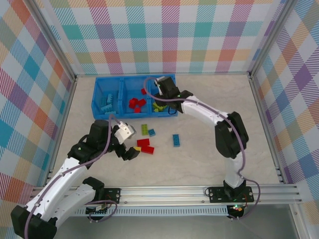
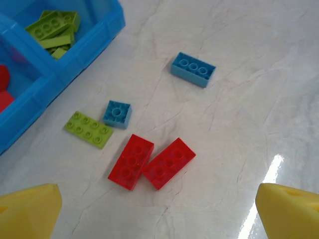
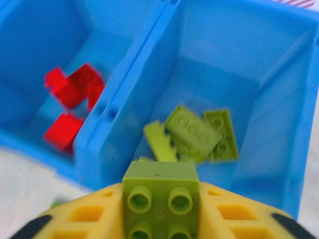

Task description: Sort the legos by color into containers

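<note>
Lime brick (image 3: 160, 191) in right tool (image 3: 160, 216): right wrist | red bricks (image 2: 131, 161): left wrist

Two white-shelled robot arms with black joints, the left arm (image 1: 60, 179) and the right arm (image 1: 204, 113); a grey-purple cable (image 1: 110, 144) loops along each; black base plates (image 1: 224, 191); blunt yellow fingers (image 2: 30, 211); small green indicator lights.

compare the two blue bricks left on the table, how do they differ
The long blue brick is rectangular with a row of hollow tubes; the small blue brick is square and shorter. The long blue brick lies alone; the small blue brick sits right beside a flat lime green brick. Both are light blue, studs down, on the table.
</note>
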Tool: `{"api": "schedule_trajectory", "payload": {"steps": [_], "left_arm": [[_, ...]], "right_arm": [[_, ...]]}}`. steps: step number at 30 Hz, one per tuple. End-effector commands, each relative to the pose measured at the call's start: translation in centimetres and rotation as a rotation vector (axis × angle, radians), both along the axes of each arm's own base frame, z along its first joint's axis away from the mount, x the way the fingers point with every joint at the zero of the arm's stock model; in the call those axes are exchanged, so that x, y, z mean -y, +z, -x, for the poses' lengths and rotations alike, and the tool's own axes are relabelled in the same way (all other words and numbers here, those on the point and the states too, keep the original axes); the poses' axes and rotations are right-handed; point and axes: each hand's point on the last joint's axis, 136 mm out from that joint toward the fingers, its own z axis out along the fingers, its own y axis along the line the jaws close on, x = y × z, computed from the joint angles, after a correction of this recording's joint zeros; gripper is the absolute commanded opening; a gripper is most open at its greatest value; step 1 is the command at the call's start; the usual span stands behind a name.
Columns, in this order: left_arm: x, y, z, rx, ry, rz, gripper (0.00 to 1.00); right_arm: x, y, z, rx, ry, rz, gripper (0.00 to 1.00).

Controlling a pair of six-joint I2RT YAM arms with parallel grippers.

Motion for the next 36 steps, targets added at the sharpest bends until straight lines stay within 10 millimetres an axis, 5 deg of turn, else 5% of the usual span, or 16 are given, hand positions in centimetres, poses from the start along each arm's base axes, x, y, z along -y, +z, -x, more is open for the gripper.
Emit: {"api": "schedule_trajectory", "payload": {"steps": [1,8,15,19,23,27,30,36], "left_arm": [[-0.6,2.1,-1.4,0.035,0.108,0.032,1.00],[-1.7,2.4,-2.8,0.022,0.245,0.050,1.00],[-3.4,3.2,-5.1,-0.197,0.624,0.194,1.00],[-2.1,1.3,-5.6,-0.400,0.802,0.361,0.91],[0.7,-0.6,-6.0,-0.474,0.911,0.331,0.83],[3.0,-3.8,-6.9,-0.523,1.066,0.238,0.72],[5.4,-6.9,-8.2,-0.600,1.099,0.185,0.72],[6.9,-11.4,-11.3,-0.585,1.162,0.084,0.69]], "right_arm": [[-0.7,0.8,-1.5,0.036,0.022,0.031,0.52],[-0.2,4.2,0.8,0.039,0.054,-0.033,0.58],[1.9,8.8,11.0,-0.044,0.236,-0.230,0.82],[4.5,10.1,17.7,-0.128,0.288,-0.333,0.96],[7.6,9.6,21.8,-0.169,0.227,-0.402,1.00],[9.8,8.8,23.8,-0.193,0.153,-0.442,1.00],[10.1,8.0,24.5,-0.222,0.139,-0.452,1.00],[9.8,7.1,25.3,-0.280,0.160,-0.446,1.00]]}}
